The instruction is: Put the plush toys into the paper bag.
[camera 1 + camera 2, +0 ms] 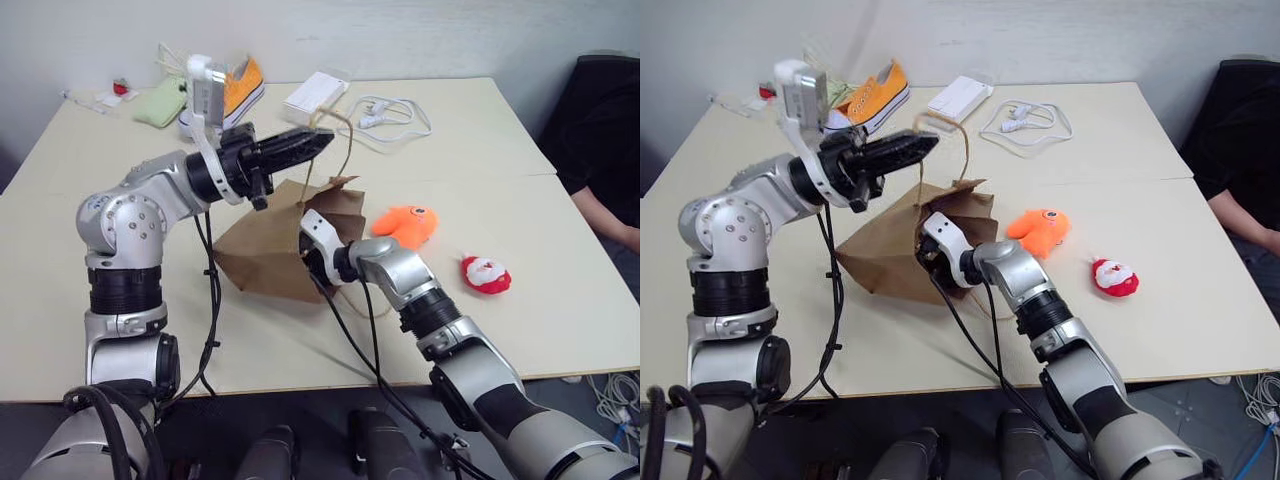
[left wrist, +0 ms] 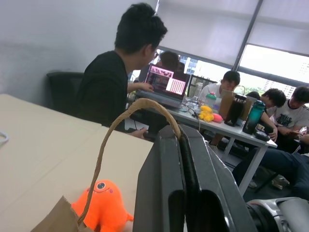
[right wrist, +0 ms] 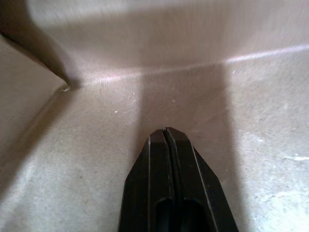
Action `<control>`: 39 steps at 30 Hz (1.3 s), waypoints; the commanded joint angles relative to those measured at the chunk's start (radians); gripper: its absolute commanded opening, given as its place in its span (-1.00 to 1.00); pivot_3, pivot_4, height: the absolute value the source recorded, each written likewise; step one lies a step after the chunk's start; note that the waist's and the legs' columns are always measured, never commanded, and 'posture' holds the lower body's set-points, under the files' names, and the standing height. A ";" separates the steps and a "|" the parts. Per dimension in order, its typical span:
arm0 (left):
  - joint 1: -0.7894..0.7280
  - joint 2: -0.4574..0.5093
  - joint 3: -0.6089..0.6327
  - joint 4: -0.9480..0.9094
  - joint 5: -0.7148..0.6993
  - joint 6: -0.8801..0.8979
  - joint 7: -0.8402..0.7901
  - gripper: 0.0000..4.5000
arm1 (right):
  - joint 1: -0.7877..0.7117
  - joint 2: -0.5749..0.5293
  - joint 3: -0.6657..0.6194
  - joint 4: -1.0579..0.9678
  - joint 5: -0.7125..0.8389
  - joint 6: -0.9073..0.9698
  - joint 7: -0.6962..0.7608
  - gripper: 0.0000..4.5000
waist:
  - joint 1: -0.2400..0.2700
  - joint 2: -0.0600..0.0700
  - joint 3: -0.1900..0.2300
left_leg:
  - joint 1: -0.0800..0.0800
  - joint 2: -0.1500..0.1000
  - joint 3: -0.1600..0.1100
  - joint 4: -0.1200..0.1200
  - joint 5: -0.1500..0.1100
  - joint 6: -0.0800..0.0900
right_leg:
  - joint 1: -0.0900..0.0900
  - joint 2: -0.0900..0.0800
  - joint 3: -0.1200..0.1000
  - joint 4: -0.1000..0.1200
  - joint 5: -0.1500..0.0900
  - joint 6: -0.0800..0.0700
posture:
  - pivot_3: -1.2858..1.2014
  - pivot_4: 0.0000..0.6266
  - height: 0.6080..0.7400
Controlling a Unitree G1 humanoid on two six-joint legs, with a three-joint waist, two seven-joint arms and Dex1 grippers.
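- The paper bag (image 1: 262, 255) lies on its side near the middle of the table (image 1: 520, 200), its mouth turned to the right and one twisted handle (image 1: 345, 140) raised.
- The left gripper (image 1: 322, 139) has its black fingers pressed together on that handle, holding it up above the bag.
- The right gripper (image 3: 166, 131) is inside the bag's mouth, fingers fully together with nothing between them, over bare brown paper.
- The orange fish toy (image 1: 408, 224) lies on the table just right of the bag's mouth.
- The Santa toy (image 1: 485, 273) lies farther right, nearer the table's front edge, apart from the fish.
- A sneaker (image 1: 238, 90) sits at the far left.
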 commanded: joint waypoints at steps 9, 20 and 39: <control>0.051 0.035 -0.033 -0.047 0.026 -0.036 -0.030 -1.00 | 0.329 -0.283 -0.205 -0.800 0.169 0.204 0.018 -0.99 | 0.021 0.000 0.000 | -0.004 0.001 -0.001 -0.004 0.000 0.000 | -0.003 0.001 0.000 -0.003 0.000 0.000 | 0.03 -0.52 1.00; 0.062 0.057 -0.042 -0.057 0.030 -0.036 -0.059 -1.00 | 0.413 -0.208 -0.760 -1.007 0.384 0.625 -0.340 0.02 | 0.039 0.000 0.000 | -0.002 0.000 0.000 -0.005 0.000 0.000 | -0.002 0.000 0.001 -0.005 0.000 0.000 | 0.03 -0.52 1.00; 0.076 0.060 -0.042 -0.084 0.043 -0.047 -0.051 -1.00 | 0.262 -0.124 -0.675 -0.459 0.261 0.295 -0.597 0.42 | 0.021 0.001 0.001 | -0.001 0.000 0.001 -0.008 0.001 0.000 | -0.002 0.000 0.001 -0.003 0.000 0.000 | 0.03 -0.52 1.00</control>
